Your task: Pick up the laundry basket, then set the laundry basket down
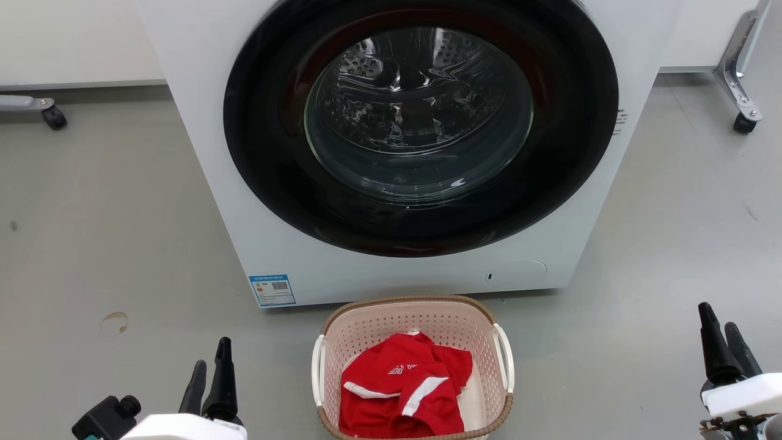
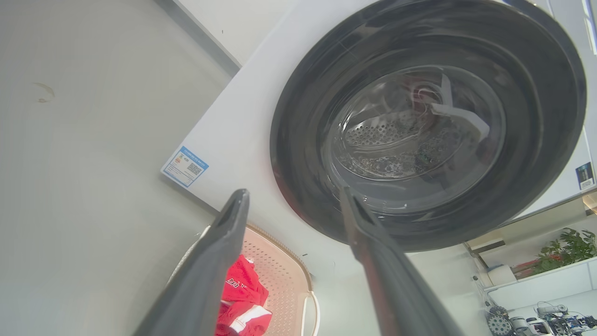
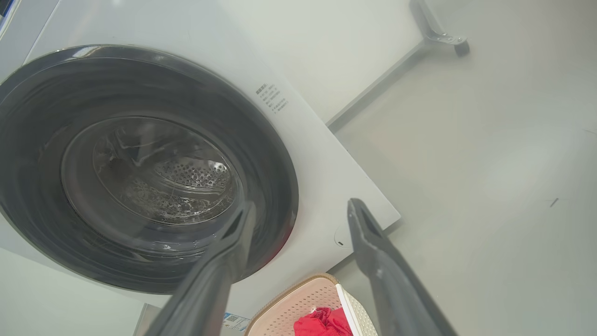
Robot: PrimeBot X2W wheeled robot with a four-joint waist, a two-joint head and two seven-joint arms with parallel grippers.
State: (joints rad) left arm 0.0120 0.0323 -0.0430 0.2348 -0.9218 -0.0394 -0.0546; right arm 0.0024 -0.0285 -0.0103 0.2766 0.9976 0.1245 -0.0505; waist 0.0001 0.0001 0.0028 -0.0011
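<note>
**Head view.** The left gripper (image 1: 212,353) sits at the lower left and the right gripper (image 1: 717,316) at the lower right. Both have their fingers pointing up and a wide gap between them, and neither holds or touches anything. The laundry basket (image 1: 372,333) stands on the floor (image 1: 91,214) between the two grippers and apart from both. It is just in front of the lower edge of the washing machine (image 1: 208,183). Whether basket and machine touch cannot be told. A red garment (image 1: 403,391) lies inside the basket. The round door (image 1: 421,201) of the machine is closed. A wheeled frame foot stands on the floor at each side, one at the left (image 1: 54,116) and one at the right (image 1: 745,122).

**Left wrist view.** The left gripper (image 2: 294,193) shows its fingers clearly spread, with nothing between them. The near finger (image 2: 210,270) covers part of the laundry basket (image 2: 280,266) and of the red garment (image 2: 242,289). The blue-edged label (image 2: 185,166) on the machine's lower corner is plain here. So is a plant (image 2: 566,245) on a shelf to the far right, which the head view lacks.

**Right wrist view.** The right gripper (image 3: 303,205) is likewise spread and empty. The laundry basket (image 3: 303,298) shows below and between the fingers, with its white handle (image 3: 347,310) beside the far finger. A round flap (image 3: 340,235) marks the machine's lower corner.
</note>
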